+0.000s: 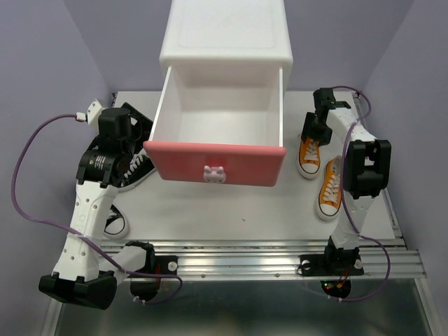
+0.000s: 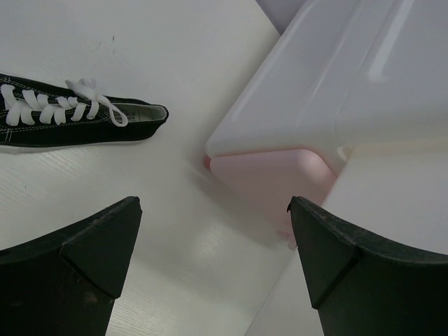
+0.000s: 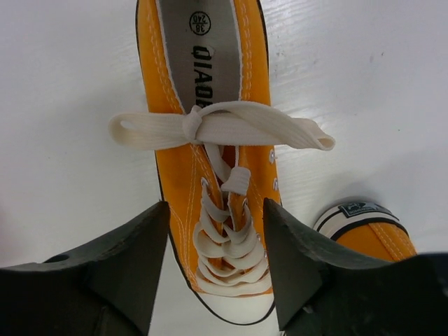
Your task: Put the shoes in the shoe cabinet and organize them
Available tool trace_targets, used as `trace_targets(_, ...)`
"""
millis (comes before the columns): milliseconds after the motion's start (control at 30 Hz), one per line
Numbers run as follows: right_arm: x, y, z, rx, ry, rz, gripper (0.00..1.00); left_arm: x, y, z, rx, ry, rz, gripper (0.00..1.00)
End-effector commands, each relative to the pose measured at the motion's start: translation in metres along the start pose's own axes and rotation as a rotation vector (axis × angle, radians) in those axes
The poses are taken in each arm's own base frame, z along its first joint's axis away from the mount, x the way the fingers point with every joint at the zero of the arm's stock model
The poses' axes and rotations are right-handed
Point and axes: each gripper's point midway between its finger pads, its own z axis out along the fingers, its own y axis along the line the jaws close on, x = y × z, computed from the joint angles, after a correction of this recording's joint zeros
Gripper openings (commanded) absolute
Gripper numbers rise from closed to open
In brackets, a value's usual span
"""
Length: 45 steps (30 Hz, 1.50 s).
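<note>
The white shoe cabinet [image 1: 225,35] stands at the back centre, its darker pink upper drawer [image 1: 217,162] pulled out and empty. One orange shoe [image 1: 309,157] lies right of the drawer, and the second [image 1: 330,190] lies nearer. My right gripper [image 1: 313,134] is open and straddles the first orange shoe [image 3: 210,91] at its laces. The other shoe's heel [image 3: 364,225] shows beside it. One black shoe [image 1: 138,171] lies left of the drawer under my left arm, another [image 1: 115,224] nearer. My left gripper [image 2: 213,238] is open and empty above the table between a black shoe [image 2: 70,122] and the cabinet [image 2: 336,77].
The open drawer's front juts toward the table's middle, with a bunny knob [image 1: 213,173]. The pale pink lower drawer front [image 2: 273,175] is closed. Purple walls close in the back and sides. A metal rail [image 1: 266,262] runs along the near edge.
</note>
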Motion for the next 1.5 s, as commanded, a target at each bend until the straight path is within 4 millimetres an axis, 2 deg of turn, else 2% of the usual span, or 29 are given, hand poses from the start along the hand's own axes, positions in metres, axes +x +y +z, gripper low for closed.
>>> trace_targets(0,-0.017,-0.003,0.008,0.019,-0.06,0.014,0.59,-0.004,0.0,0.001,0.006,-0.022,0.006,0.99)
trace_targets(67,-0.018,-0.004,0.01,0.027,-0.061,0.016,0.56,-0.003,0.0,0.002,0.007,-0.019,0.007,0.99)
trace_targets(233,-0.009,-0.007,0.02,0.048,-0.034,0.005,0.55,-0.004,-0.002,0.002,0.014,-0.017,0.011,0.99)
trace_targets(367,-0.011,-0.005,0.022,0.035,-0.042,0.006,0.26,-0.005,-0.002,0.001,0.011,-0.02,0.021,0.99)
trace_targets(400,-0.015,-0.002,0.017,0.016,-0.055,0.009,0.12,-0.005,-0.002,0.001,0.011,-0.018,0.023,0.99)
trace_targets(467,-0.022,0.001,0.009,-0.001,-0.085,0.018,0.01,-0.004,-0.003,0.001,0.014,-0.011,0.024,0.99)
trace_targets(500,-0.026,0.002,0.004,-0.009,-0.102,0.024,0.0,-0.003,-0.003,0.0,0.016,-0.007,0.023,0.99)
trace_targets(600,-0.05,0.005,-0.029,-0.044,-0.198,0.054,0.01,-0.005,-0.005,-0.002,0.02,-0.008,0.015,0.99)
trace_targets(733,-0.09,0.012,-0.102,-0.139,-0.378,0.119,0.01,-0.009,-0.007,-0.008,0.019,-0.01,-0.001,0.99)
trace_targets(767,-0.104,0.013,-0.133,-0.181,-0.456,0.145,0.01,-0.009,-0.006,-0.008,0.014,-0.011,-0.006,0.99)
trace_targets(833,-0.124,0.019,-0.177,-0.255,-0.554,0.182,0.01,-0.006,-0.001,-0.008,-0.002,-0.004,-0.003,0.99)
trace_targets(933,-0.151,0.023,-0.255,-0.376,-0.728,0.213,0.0,-0.004,0.007,-0.008,-0.032,-0.007,-0.015,0.99)
trace_targets(967,-0.158,0.028,-0.284,-0.442,-0.787,0.218,0.01,-0.005,0.009,-0.009,-0.035,-0.015,-0.026,0.99)
trace_targets(1033,-0.167,0.038,-0.321,-0.543,-0.853,0.217,0.01,-0.004,0.01,-0.009,-0.039,-0.012,-0.024,0.99)
trace_targets(1067,-0.177,0.041,-0.355,-0.606,-0.922,0.225,0.01,-0.003,0.013,-0.009,-0.051,-0.011,-0.022,0.99)
trace_targets(1133,-0.182,0.049,-0.386,-0.693,-0.968,0.204,0.01,-0.001,0.021,-0.008,-0.096,-0.007,-0.024,0.99)
trace_targets(1167,-0.188,0.05,-0.418,-0.745,-1.032,0.208,0.01,-0.001,0.023,-0.007,-0.107,-0.006,-0.023,0.99)
trace_targets(1333,-0.192,0.062,-0.485,-0.943,-1.148,0.183,0.01,0.0,0.023,-0.007,-0.108,-0.005,-0.04,0.99)
trace_targets(1367,-0.193,0.062,-0.504,-0.996,-1.19,0.203,0.01,-0.001,0.022,-0.007,-0.106,-0.007,-0.045,0.99)
trace_targets(1467,-0.188,0.07,-0.544,-1.164,-1.225,0.198,0.0,-0.001,0.017,-0.007,-0.095,-0.002,-0.053,0.99)
